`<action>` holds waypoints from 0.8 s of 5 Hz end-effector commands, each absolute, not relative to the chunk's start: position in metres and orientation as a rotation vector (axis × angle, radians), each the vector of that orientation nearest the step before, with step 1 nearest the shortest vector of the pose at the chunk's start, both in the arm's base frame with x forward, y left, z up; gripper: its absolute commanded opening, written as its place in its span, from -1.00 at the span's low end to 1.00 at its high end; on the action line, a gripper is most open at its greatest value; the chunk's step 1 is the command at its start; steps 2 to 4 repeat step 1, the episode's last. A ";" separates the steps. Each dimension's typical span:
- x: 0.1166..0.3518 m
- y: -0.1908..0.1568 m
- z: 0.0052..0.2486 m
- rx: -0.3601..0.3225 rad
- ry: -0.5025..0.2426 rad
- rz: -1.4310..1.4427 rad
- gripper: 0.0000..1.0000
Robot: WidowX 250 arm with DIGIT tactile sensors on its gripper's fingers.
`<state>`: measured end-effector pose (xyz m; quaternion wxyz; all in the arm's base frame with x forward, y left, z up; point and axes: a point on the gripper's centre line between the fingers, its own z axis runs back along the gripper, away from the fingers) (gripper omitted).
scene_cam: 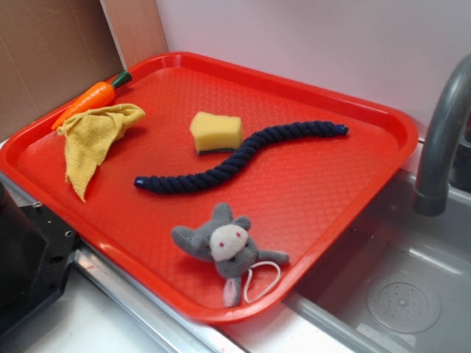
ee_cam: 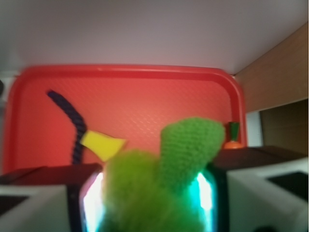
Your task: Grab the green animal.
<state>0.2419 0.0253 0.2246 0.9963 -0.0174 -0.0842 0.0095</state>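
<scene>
Both end effector (ee_cam: pixel 149 193) fingers (ee_cam: pixel 53 200) clamp green animal (ee_cam: pixel 159 179) btwn them, above tray (ee_cam: pixel 130 72).

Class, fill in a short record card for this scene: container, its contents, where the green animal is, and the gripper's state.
container: red tray
contents: carrot, yellow cloth, sponge, navy rope, grey plush
green animal: between the gripper's fingers in the wrist view; absent from the exterior view
gripper: shut on the green animal
beside tray: sink

The red tray (scene_cam: pixel 353 191) holds a carrot (scene_cam: pixel 87 101), yellow cloth (scene_cam: pixel 92 140), sponge (scene_cam: pixel 215 132), navy rope (scene_cam: pixel 235 158) and grey plush (scene_cam: pixel 224 246).
</scene>
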 end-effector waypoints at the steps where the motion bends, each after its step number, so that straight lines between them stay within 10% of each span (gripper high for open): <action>1: 0.245 0.041 0.240 -0.103 -0.163 0.245 -1.00; 4: 0.245 0.041 0.240 -0.103 -0.163 0.245 -1.00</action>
